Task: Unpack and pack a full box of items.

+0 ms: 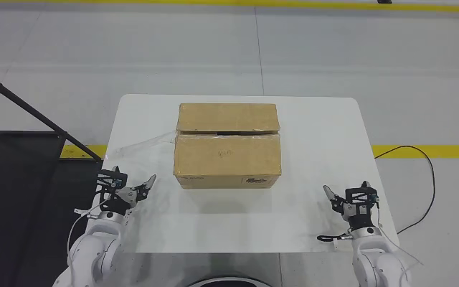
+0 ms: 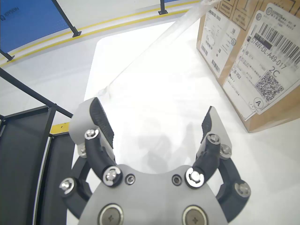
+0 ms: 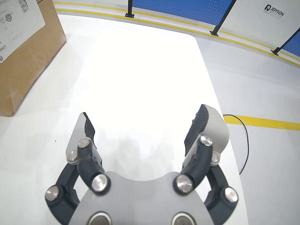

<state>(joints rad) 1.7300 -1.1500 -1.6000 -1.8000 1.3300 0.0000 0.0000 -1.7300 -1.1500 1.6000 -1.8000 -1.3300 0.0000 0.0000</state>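
Top view first: we record a white table [image 1: 308,143] with one cardboard box [image 1: 227,147] standing on it, roughly mid-table and somewhat toward the far edge. The box's two top flaps are folded down and meet along a seam, where a thin dark gap shows. In the left wrist view, the box [image 2: 234,24] carries several white printed labels [image 2: 264,71] on the side facing that arm. In the right wrist view, the box [image 3: 28,54] shows another white label [image 3: 16,17] on its opposite side.

The left gripper [image 1: 134,176] sits over the near left part of the table, close to the box's near left corner but apart from it. Its own view shows the left gripper [image 2: 152,108] spread wide and grasping nothing, with bare table between the ribbed pads [image 2: 102,120]. The right gripper [image 1: 346,189] sits over the near right part of the table, well apart from the box. Its own view shows the right gripper [image 3: 144,111] likewise released and empty.

A clear strip [image 2: 164,36] slants from the box's upper edge down to the table, its loose end lying just beyond the left gripper. We cannot tell whether it touches a finger.

A thin black cable [image 3: 243,141] lies on the floor beside the table's right edge.
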